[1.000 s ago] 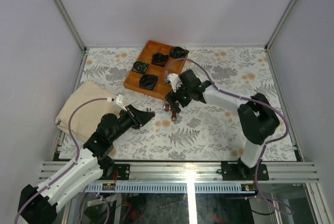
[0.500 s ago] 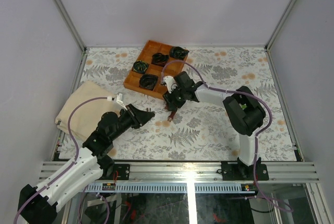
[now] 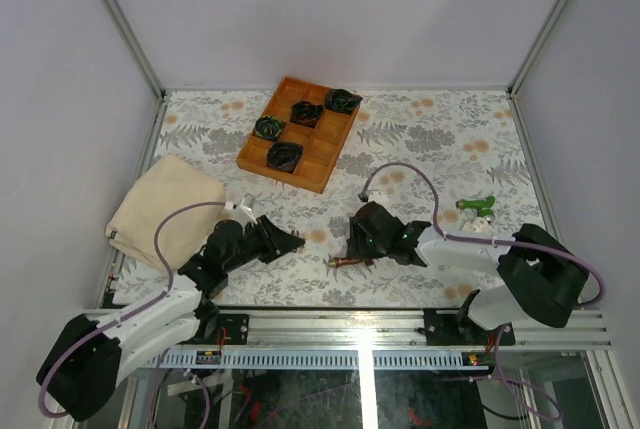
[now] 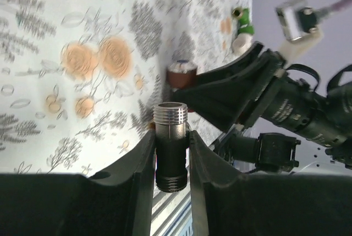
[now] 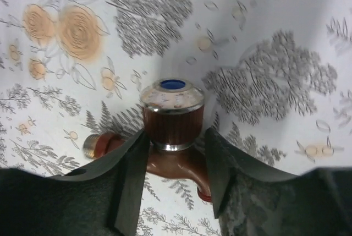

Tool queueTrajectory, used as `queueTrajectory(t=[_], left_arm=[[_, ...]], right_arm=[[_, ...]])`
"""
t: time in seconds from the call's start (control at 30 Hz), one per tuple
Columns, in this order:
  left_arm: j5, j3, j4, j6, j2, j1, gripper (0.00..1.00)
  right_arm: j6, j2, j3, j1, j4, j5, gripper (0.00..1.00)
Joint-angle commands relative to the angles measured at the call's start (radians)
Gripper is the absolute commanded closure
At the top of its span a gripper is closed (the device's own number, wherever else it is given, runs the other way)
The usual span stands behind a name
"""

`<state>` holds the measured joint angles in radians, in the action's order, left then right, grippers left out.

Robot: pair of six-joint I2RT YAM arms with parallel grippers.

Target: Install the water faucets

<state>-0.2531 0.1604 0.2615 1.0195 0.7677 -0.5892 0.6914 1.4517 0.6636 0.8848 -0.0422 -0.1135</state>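
The dark red-brown water faucet (image 5: pixel 173 116) lies between the fingers of my right gripper (image 5: pixel 176 134), which is half open just above the patterned table; its silvery threaded end (image 5: pixel 89 144) points left. In the top view that faucet (image 3: pixel 346 262) is near the table's front middle, under my right gripper (image 3: pixel 352 247). My left gripper (image 4: pixel 171 137) is shut on a black pipe fitting (image 4: pixel 171 153) with a silver threaded top, a short way left of the faucet (image 4: pixel 181 74). The green water faucet (image 3: pixel 478 206) lies on the table at the right.
A wooden tray (image 3: pixel 318 154) with several black-and-green coiled bundles stands at the back. A folded beige cloth (image 3: pixel 165 211) lies at the left. The metal frame rail (image 3: pixel 360 327) runs along the near edge.
My right arm has swung from the tray's near edge down to the front middle of the table, the red-brown faucet moving with it. The left gripper has shifted slightly nearer.
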Motion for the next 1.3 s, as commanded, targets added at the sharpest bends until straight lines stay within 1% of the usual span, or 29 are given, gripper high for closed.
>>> queueTrajectory(t=[0.0, 0.03, 0.07, 0.1, 0.13, 0.2, 0.3, 0.37, 0.43, 0.5, 0.57, 0.73, 0.9, 1.13, 1.23, 1.27], left_arm=[[-0.127, -0.063, 0.269, 0.099, 0.107, 0.006, 1.0], [-0.149, -0.069, 0.309, 0.102, 0.143, 0.006, 1.0], [-0.184, -0.065, 0.333, 0.095, 0.178, 0.006, 1.0], [-0.207, -0.054, 0.345, 0.086, 0.216, 0.006, 1.0], [-0.224, -0.044, 0.36, 0.083, 0.247, 0.005, 1.0], [-0.242, -0.046, 0.428, 0.1, 0.321, 0.005, 1.0], [-0.258, -0.055, 0.54, 0.137, 0.405, -0.003, 1.0], [-0.265, -0.049, 0.588, 0.149, 0.465, -0.022, 1.0], [-0.267, -0.051, 0.667, 0.173, 0.527, -0.041, 1.0], [-0.262, -0.047, 0.741, 0.191, 0.593, -0.062, 1.0], [-0.267, -0.04, 0.781, 0.203, 0.664, -0.073, 1.0], [-0.252, -0.051, 0.97, 0.253, 0.821, -0.08, 1.0], [-0.233, -0.04, 1.107, 0.289, 0.941, -0.088, 1.0], [-0.226, -0.027, 1.136, 0.295, 1.006, -0.093, 1.0], [-0.223, -0.024, 1.144, 0.293, 1.023, -0.096, 1.0], [-0.223, -0.023, 1.144, 0.292, 1.028, -0.097, 1.0]], right_arm=[[0.28, -0.065, -0.078, 0.031, 0.099, -0.125, 0.43], [0.271, -0.08, -0.086, 0.031, 0.11, -0.11, 0.4], [0.269, -0.102, -0.094, 0.031, 0.114, -0.101, 0.33], [0.267, -0.123, -0.108, 0.027, 0.121, -0.098, 0.24], [0.248, -0.148, -0.121, 0.02, 0.131, -0.083, 0.19], [0.192, -0.195, -0.147, -0.017, 0.157, -0.008, 0.16], [0.113, -0.268, -0.223, -0.118, 0.214, 0.156, 0.17], [0.064, -0.313, -0.297, -0.188, 0.325, 0.316, 0.17], [0.044, -0.332, -0.334, -0.248, 0.368, 0.449, 0.17], [0.022, -0.329, -0.346, -0.286, 0.358, 0.517, 0.17], [0.016, -0.318, -0.361, -0.328, 0.356, 0.57, 0.17], [0.043, -0.265, -0.397, -0.346, 0.454, 0.646, 0.19], [0.075, -0.15, -0.403, -0.345, 0.561, 0.711, 0.28], [0.146, -0.026, -0.438, -0.346, 0.747, 0.753, 0.35], [0.197, 0.013, -0.467, -0.346, 0.848, 0.746, 0.37], [0.22, 0.03, -0.483, -0.346, 0.912, 0.745, 0.37]])
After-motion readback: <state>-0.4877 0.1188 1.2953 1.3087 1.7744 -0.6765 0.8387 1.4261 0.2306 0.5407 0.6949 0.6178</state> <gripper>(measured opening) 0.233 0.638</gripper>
